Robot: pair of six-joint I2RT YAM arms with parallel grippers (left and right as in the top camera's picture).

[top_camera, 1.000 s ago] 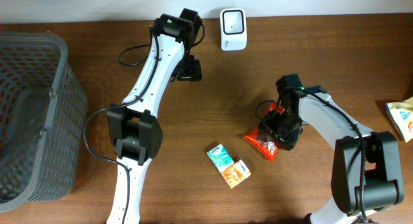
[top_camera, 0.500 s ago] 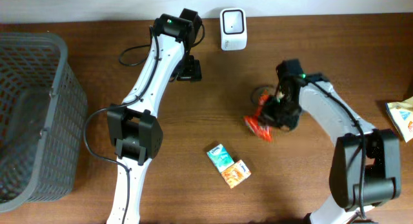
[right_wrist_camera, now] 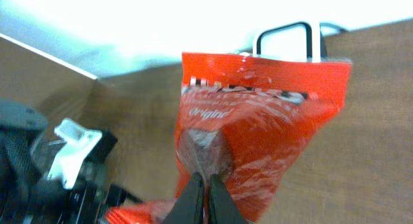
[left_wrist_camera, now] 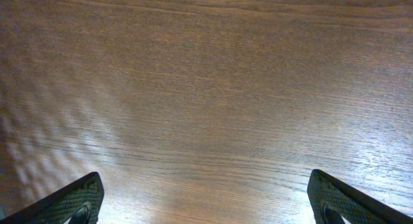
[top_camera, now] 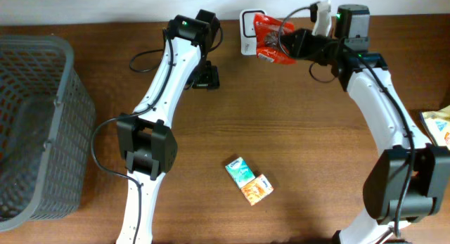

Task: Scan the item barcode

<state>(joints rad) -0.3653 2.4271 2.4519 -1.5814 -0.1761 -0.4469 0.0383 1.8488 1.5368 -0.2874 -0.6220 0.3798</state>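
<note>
The item, a red snack bag (top_camera: 269, 39), hangs in the air right in front of the white barcode scanner (top_camera: 247, 33) at the table's back edge. My right gripper (top_camera: 292, 41) is shut on it. In the right wrist view the closed gripper (right_wrist_camera: 205, 185) pinches the crinkled bag (right_wrist_camera: 277, 114), and the scanner's dark-framed window (right_wrist_camera: 284, 38) peeks over the bag's top edge. No barcode shows on the side I see. My left gripper (top_camera: 206, 75) hovers left of the scanner, open, with only bare wood between its fingertips (left_wrist_camera: 74, 198).
A grey mesh basket (top_camera: 70, 72) fills the left side. A teal packet (top_camera: 240, 170) and an orange packet (top_camera: 257, 188) lie together at the front middle. Another yellowish packet (top_camera: 437, 128) lies at the right edge.
My right gripper closed on the red bag, lifted it off the table's middle right and carried it back and left to the scanner. The left arm stayed still.
</note>
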